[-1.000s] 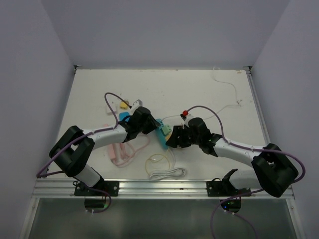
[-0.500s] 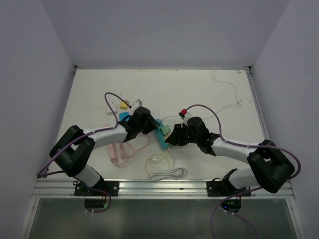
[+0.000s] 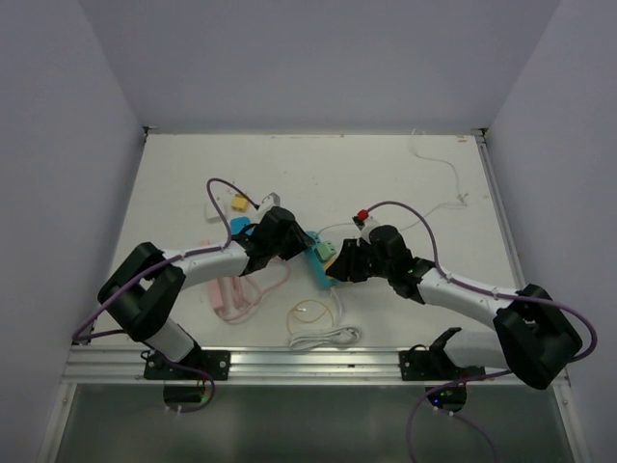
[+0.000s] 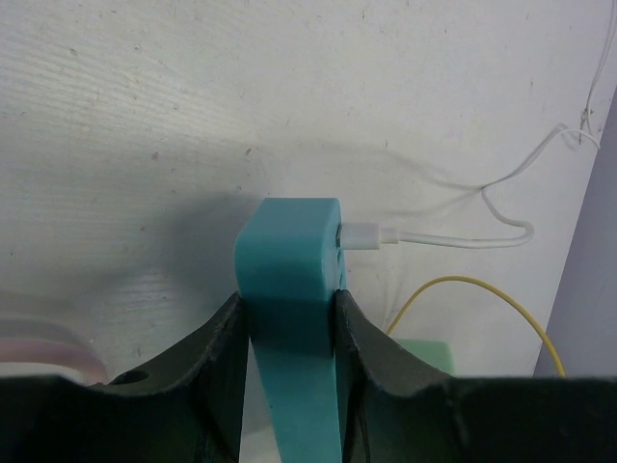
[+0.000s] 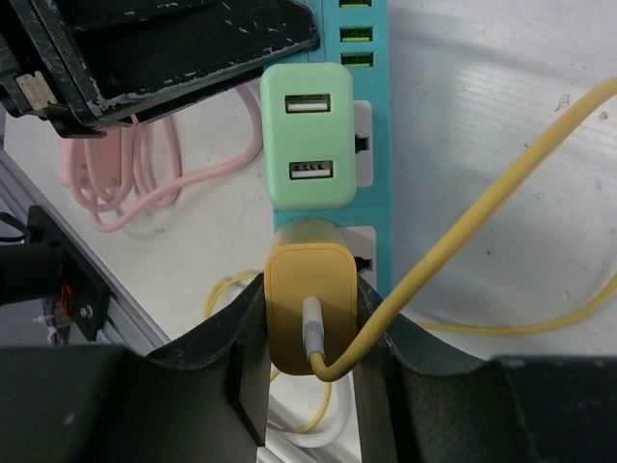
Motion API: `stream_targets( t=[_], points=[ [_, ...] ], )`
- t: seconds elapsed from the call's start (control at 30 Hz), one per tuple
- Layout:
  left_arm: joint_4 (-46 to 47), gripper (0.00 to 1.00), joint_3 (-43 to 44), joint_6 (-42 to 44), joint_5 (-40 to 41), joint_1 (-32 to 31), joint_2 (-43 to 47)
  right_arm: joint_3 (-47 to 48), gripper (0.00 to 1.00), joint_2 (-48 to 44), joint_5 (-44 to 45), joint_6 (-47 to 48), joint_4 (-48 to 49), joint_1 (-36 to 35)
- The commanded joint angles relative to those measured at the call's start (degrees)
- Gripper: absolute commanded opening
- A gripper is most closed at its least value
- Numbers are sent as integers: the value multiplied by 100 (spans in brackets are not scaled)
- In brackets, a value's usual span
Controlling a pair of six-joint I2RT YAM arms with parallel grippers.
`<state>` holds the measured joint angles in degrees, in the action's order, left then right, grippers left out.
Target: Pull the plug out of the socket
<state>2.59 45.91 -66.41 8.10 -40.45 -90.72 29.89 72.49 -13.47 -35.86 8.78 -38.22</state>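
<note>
A teal power strip (image 3: 316,262) lies mid-table, and it also shows in the right wrist view (image 5: 374,106). My left gripper (image 3: 297,245) is shut on one end of the strip (image 4: 289,260), with a finger pressed against each side. A green USB adapter (image 5: 308,135) and a yellow plug (image 5: 308,309) with a yellow cable (image 5: 463,222) sit in the strip's sockets. My right gripper (image 5: 308,333) is shut on the yellow plug, with a finger on each flank. In the top view my right gripper (image 3: 337,270) covers the yellow plug; the green adapter (image 3: 331,250) shows beside it.
A white USB plug (image 4: 362,234) with a thin white cable sticks out of the strip's end. A pink cable coil (image 3: 231,294), a white cable coil (image 3: 323,338) and a yellow cable loop (image 3: 313,313) lie near the front rail (image 3: 308,362). A red-capped item (image 3: 362,216) sits on my right gripper's wrist.
Both grippers and the power strip have shifted slightly to the right. The yellow cable loop has shifted right with them. My left grip is unchanged; my right gripper has closed on the yellow plug.
</note>
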Motion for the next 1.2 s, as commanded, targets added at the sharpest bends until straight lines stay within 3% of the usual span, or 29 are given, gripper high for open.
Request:
stream_targets(
  t=[0.0,0.53,1.17],
  points=[
    [-970,0,-47,735,754,81,-139,210,0,-367,267,158,-113,236],
    [-1771,0,94,1157,1510,72,-280,597,0,-218,161,184,-1018,710],
    [-1868,0,111,1306,1581,72,-254,588,0,-331,-366,430,-1369,1807]
  ],
)
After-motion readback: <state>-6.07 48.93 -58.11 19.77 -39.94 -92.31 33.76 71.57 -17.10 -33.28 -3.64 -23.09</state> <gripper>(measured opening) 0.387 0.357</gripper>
